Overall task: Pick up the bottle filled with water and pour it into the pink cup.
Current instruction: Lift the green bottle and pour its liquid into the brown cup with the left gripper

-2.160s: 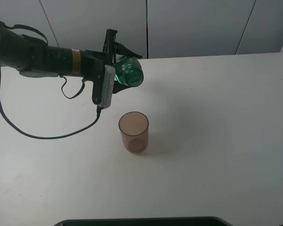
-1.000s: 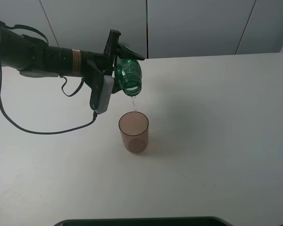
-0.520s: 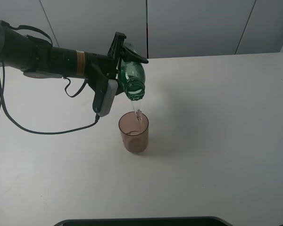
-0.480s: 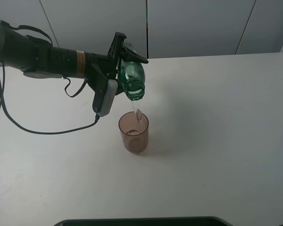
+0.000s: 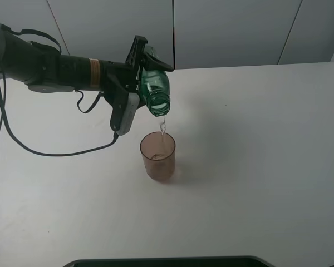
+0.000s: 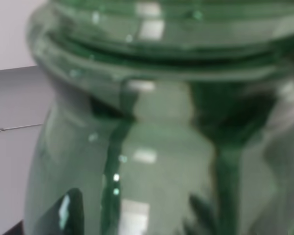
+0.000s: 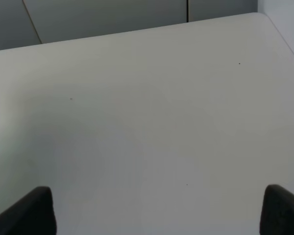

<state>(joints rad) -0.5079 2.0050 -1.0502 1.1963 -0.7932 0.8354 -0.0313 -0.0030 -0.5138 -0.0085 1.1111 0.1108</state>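
Note:
My left gripper (image 5: 146,65) is shut on the green bottle (image 5: 155,89) and holds it tilted, mouth down, above the table. A thin stream of water (image 5: 162,128) falls from the mouth into the pink cup (image 5: 157,158), which stands upright directly below and holds a little water. The left wrist view is filled by the bottle (image 6: 157,147) seen very close. My right gripper (image 7: 159,215) is open and empty over bare table; only its two dark fingertips (image 7: 34,210) show, and it is out of the exterior high view.
The white table (image 5: 256,167) runs back to grey wall panels (image 5: 228,28). A black cable (image 5: 61,158) hangs from the left arm down to the table. A dark edge (image 5: 167,260) lies along the front of the table.
The left gripper has tipped the bottle further mouth-down over the cup. Water began to flow and now collects in the cup. The cup has not moved.

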